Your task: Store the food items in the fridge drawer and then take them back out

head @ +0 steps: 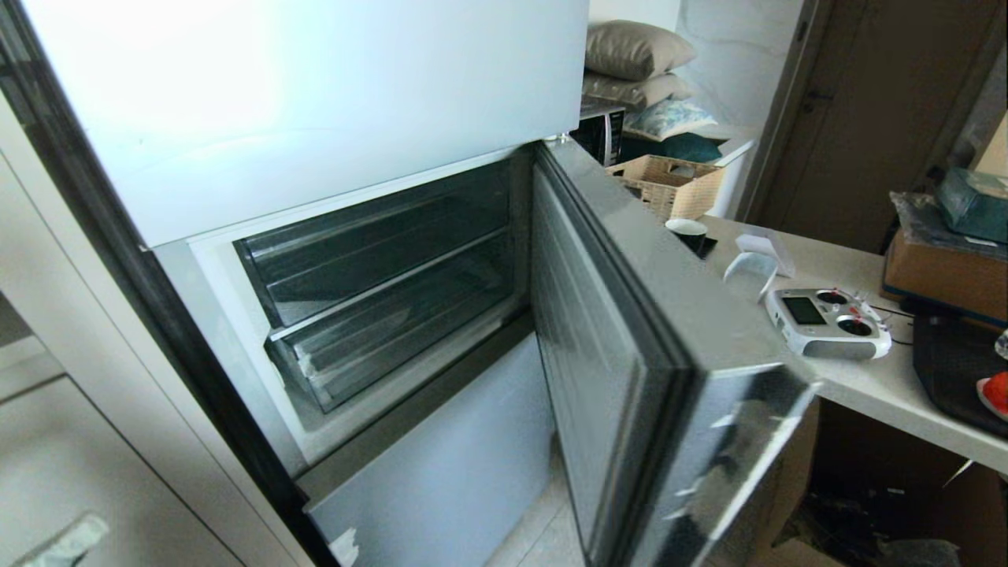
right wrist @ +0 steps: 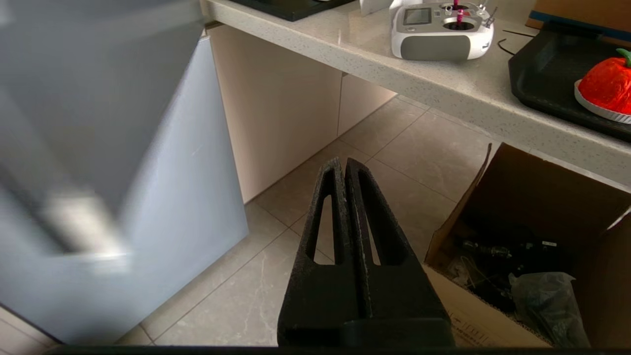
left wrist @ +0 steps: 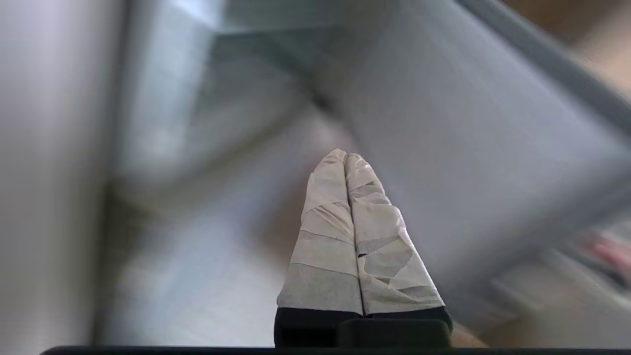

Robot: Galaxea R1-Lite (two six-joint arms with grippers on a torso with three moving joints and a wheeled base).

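The fridge's middle door point(head: 630, 331) stands open to the right. Behind it two clear plastic fridge drawers are stacked, an upper point(head: 378, 244) and a lower point(head: 394, 339), both pushed in. One food item, an orange-red ribbed ball point(right wrist: 605, 85) with a green stem, sits on a white plate on the black tray point(right wrist: 547, 74); its edge shows in the head view point(head: 997, 392). My left gripper point(left wrist: 345, 157), wrapped in pale tape, is shut and empty in front of blurred fridge panels. My right gripper point(right wrist: 343, 161) is shut and empty, hanging over the floor below the counter.
A white remote controller point(head: 827, 321) lies on the pale counter point(head: 866, 386) beside the tray. An open cardboard box point(right wrist: 522, 246) stands on the tiled floor under the counter. The open door's edge juts out between fridge and counter. A wicker basket point(head: 669, 185) and pillows sit behind.
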